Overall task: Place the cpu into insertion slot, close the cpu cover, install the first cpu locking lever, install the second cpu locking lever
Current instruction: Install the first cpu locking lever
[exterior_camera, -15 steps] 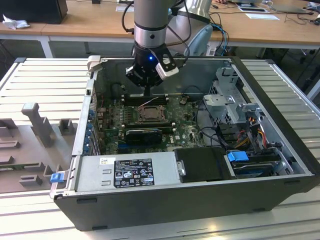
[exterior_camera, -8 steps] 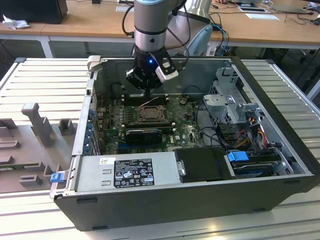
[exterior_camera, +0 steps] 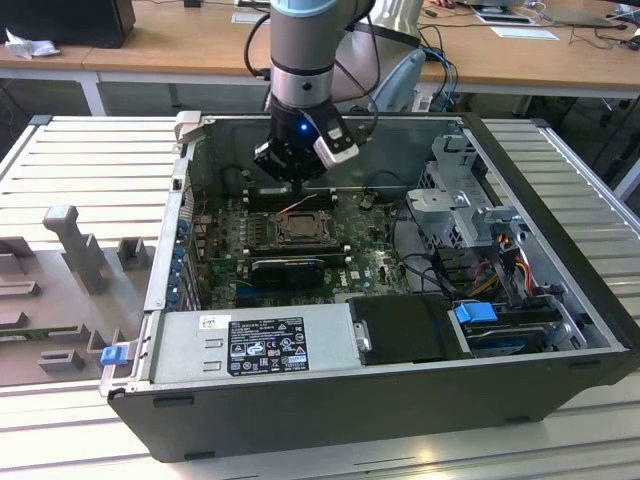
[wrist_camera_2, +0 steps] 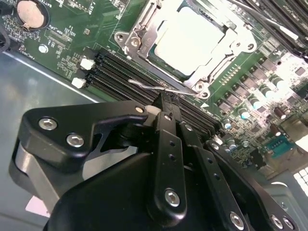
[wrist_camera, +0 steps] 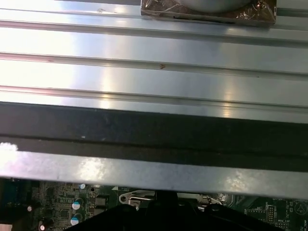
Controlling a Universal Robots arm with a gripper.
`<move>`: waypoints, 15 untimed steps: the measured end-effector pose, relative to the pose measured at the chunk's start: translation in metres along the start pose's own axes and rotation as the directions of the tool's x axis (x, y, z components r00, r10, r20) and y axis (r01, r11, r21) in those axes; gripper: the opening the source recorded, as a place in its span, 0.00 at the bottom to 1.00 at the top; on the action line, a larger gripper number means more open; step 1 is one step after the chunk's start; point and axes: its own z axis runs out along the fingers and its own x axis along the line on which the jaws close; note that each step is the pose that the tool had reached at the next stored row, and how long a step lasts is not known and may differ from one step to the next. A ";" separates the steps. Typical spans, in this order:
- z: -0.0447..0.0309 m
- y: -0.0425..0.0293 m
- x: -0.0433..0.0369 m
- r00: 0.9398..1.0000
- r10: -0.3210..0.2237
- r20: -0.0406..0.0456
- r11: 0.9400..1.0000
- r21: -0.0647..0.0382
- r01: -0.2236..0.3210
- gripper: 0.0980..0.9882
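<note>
A ribbed aluminium table (exterior_camera: 80, 160) fills the exterior view, with wooden desks (exterior_camera: 180, 45) along the top of the frame; on the table lies an open computer case (exterior_camera: 560, 300), its green motherboard (exterior_camera: 225, 250) exposed in the middle of the frame; a grey power supply (exterior_camera: 260, 345) sits along the lower left of the case and a metal drive cage (exterior_camera: 455, 205) at the right. The arm comes down from the top centre, and the gripper (exterior_camera: 290, 185) hangs inside the case just above the socket area.

In the second wrist view the black gripper (wrist_camera_2: 168, 103) occupies the lower half of the frame; its fingers (wrist_camera_2: 166, 125) are drawn together, tips side by side, touching a thin silvery locking lever (wrist_camera_2: 159, 88) that runs beside the long black memory slots (wrist_camera_2: 115, 72); whether the tips actually pinch the wire I cannot tell. Above them, in the upper centre, the cpu (wrist_camera_2: 190, 38) lies seated in the insertion slot (wrist_camera_2: 161, 60), its pale metal top showing through the square opening of the cpu cover (wrist_camera_2: 139, 33), which lies flat around it. A coin battery (wrist_camera_2: 31, 12) sits at the upper left.

In the first wrist view the case wall (wrist_camera: 154, 134) crosses the frame.
</note>
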 end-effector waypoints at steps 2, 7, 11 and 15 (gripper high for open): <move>0.0011 0.0009 -0.0030 1.000 -0.002 0.000 1.000 0.000 0.002 0.01; 0.0035 0.0005 -0.0076 1.000 0.001 0.000 1.000 -0.004 -0.001 0.01; 0.0054 0.0001 -0.0115 1.000 0.006 0.001 1.000 -0.004 -0.006 0.01; 0.0106 -0.0017 -0.0126 1.000 0.010 0.002 1.000 -0.003 -0.010 0.01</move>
